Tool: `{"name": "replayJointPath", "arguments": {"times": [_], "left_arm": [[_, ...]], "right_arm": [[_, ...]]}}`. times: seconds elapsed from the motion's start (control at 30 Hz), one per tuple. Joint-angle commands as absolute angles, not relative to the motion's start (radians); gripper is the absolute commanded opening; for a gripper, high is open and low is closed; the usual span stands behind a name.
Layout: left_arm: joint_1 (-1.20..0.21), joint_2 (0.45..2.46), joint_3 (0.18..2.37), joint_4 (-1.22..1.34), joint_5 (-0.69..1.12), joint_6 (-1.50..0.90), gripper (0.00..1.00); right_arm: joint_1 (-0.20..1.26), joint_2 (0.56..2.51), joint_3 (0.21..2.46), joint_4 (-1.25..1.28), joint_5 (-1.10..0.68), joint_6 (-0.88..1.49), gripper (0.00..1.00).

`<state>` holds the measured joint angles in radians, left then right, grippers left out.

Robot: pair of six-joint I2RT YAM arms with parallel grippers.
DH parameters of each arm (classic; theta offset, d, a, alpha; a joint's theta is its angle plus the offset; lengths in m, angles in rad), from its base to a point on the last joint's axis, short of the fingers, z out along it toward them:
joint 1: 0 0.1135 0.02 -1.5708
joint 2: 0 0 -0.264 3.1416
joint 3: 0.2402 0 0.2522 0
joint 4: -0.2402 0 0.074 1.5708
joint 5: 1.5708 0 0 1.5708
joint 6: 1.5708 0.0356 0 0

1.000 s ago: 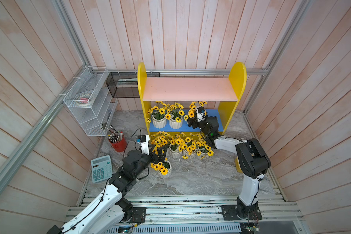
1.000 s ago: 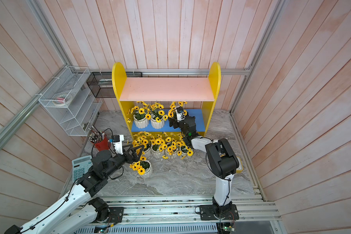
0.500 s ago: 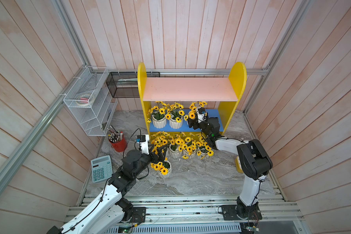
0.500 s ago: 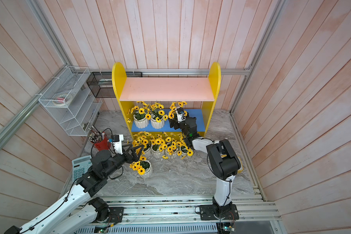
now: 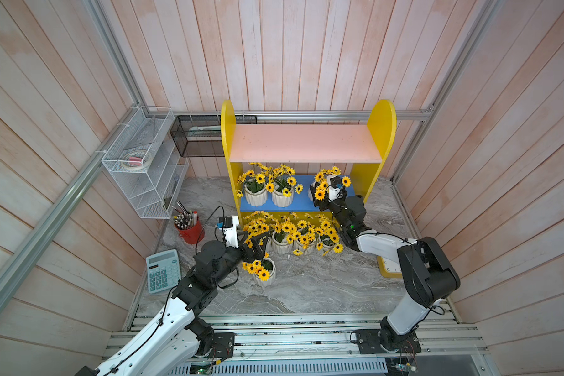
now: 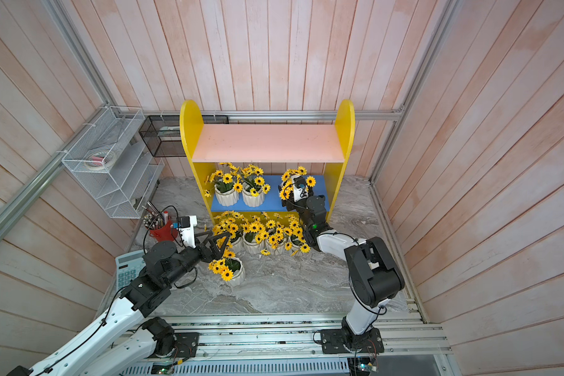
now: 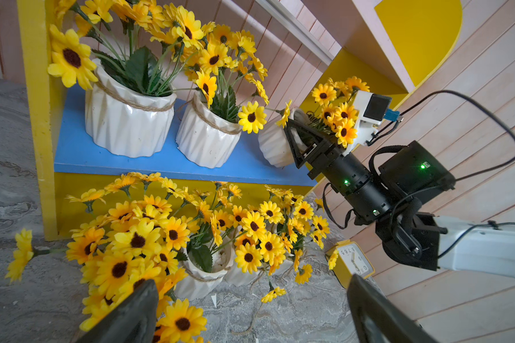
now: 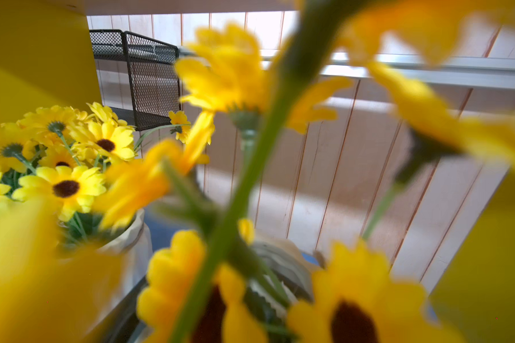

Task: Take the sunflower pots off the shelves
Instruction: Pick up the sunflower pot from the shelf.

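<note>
Right end of the blue lower board (image 5: 302, 205) of the shelves (image 5: 380, 130): a sunflower pot (image 7: 272, 145) is straddled by the right gripper (image 7: 302, 132), though a firm clamp cannot be confirmed. A lift-out is called for next. The left gripper (image 5: 259, 241) is spread wide over the marble surface (image 5: 323, 286), which is walled in by pink planks (image 5: 290, 48).

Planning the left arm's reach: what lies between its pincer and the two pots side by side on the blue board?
The row of sunflower pots standing on the table before the shelves; clearest in the left wrist view.
</note>
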<state>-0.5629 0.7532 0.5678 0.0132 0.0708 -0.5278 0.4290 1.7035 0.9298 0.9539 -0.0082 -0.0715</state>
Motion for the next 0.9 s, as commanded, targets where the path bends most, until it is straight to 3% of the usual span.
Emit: {"name": "replayJointPath", "arguments": {"times": [0.0,0.5,0.87], "left_arm": [[-0.558,0.738,0.609,-0.004,0.091,-0.543,1.0],[-0.558,0.718,0.612,-0.022,0.077,-0.535,1.0],[-0.558,0.724,0.635,-0.022,0.086,-0.512,1.0]], "right_arm": [[0.43,1.643,0.931,1.032,0.016,-0.054,0.0],[0.436,1.566,0.885,0.969,0.025,-0.043,0.0],[0.526,1.404,0.829,0.865,0.092,-0.128,0.0]]}}
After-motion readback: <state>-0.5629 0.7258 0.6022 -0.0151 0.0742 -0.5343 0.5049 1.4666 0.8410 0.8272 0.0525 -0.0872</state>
